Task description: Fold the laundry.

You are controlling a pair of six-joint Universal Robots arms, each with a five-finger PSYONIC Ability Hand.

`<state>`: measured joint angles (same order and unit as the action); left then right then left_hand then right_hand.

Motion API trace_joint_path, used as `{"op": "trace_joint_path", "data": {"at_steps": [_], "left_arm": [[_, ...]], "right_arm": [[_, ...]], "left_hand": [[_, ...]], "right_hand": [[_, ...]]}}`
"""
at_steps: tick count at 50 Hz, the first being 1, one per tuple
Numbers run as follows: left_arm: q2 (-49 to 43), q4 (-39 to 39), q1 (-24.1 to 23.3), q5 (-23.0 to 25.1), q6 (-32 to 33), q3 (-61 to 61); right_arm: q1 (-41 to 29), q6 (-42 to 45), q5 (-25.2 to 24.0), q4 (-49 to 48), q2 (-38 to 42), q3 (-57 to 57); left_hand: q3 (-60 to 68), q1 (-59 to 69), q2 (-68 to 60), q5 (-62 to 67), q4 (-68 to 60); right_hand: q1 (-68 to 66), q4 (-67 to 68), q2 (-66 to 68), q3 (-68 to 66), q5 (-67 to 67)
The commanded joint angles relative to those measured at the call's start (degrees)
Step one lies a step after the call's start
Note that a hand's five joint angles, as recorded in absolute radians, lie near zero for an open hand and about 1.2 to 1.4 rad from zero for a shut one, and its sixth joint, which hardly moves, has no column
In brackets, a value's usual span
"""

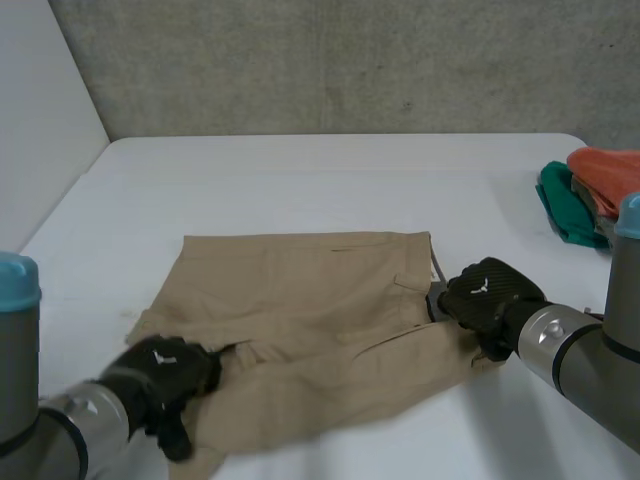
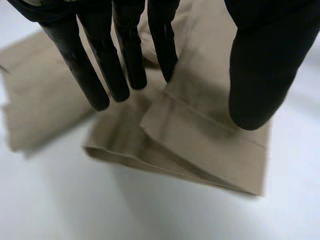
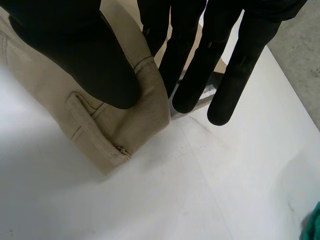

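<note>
Tan shorts [image 1: 320, 300] lie spread out and rumpled on the white table [image 1: 300, 180], waistband toward the right. My left hand [image 1: 165, 375] hovers over the leg hems at the near left end. In the left wrist view its fingers [image 2: 100, 65] are straight and its thumb stands apart above the folded hem [image 2: 200, 130], holding nothing. My right hand [image 1: 490, 295] is at the waistband's right edge. There its thumb [image 3: 85, 55] pinches the waistband corner [image 3: 130, 125] against the fingers.
A green cloth [image 1: 565, 205] and an orange cloth [image 1: 608, 175] lie piled at the table's far right edge; a bit of the green cloth [image 3: 312, 225] appears in the right wrist view. A grey wall stands behind the table.
</note>
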<state>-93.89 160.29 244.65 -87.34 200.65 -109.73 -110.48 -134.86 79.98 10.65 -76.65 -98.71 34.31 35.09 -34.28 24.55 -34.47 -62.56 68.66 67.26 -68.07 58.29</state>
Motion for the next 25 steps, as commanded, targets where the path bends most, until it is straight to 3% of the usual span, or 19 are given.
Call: {"op": "trace_joint_path", "data": {"at_steps": [1,6,11,15,18,25], "left_arm": [[-4.2,2.9,-1.0,-1.1,-0.8,0.7],[-5.1,0.6,-4.1,-1.1,-0.7,1.4],[-0.6,-10.9,-8.2,-1.2,2.0,0.5],[0.5,-15.4,-7.0,-1.7,6.2,1.6],[0.3,-12.1,-5.1,-2.0,7.6,3.6],[-5.5,3.0,-3.1,-5.7,8.6,15.1]], "right_arm": [[0.3,0.2,0.2,1.5,-1.3,-0.2],[0.9,1.4,-0.1,5.6,-3.6,-0.6],[4.2,12.6,-0.8,17.3,-7.1,-3.9],[7.0,18.3,-3.8,18.9,-8.2,-4.0],[6.3,16.3,-5.7,17.3,-8.1,-2.4],[3.4,0.1,-7.8,4.2,2.0,8.1]], "left_hand": [[44.7,44.0,-44.8,44.5,-44.6],[45.7,44.9,-45.7,45.4,-45.5],[45.7,44.9,-45.7,45.4,-45.5],[45.7,44.9,-45.7,45.4,-45.5],[45.7,44.9,-45.7,45.4,-45.5],[45.7,44.9,-45.7,45.4,-45.5]], "right_hand": [[-17.4,11.3,12.7,-11.9,11.7],[-17.4,11.3,12.7,-11.9,11.7],[-17.4,11.3,12.7,-11.9,11.7],[-17.4,11.3,12.7,-11.9,11.7],[-17.4,11.3,12.7,-11.9,11.7],[-17.4,11.3,12.7,-11.9,11.7]]}}
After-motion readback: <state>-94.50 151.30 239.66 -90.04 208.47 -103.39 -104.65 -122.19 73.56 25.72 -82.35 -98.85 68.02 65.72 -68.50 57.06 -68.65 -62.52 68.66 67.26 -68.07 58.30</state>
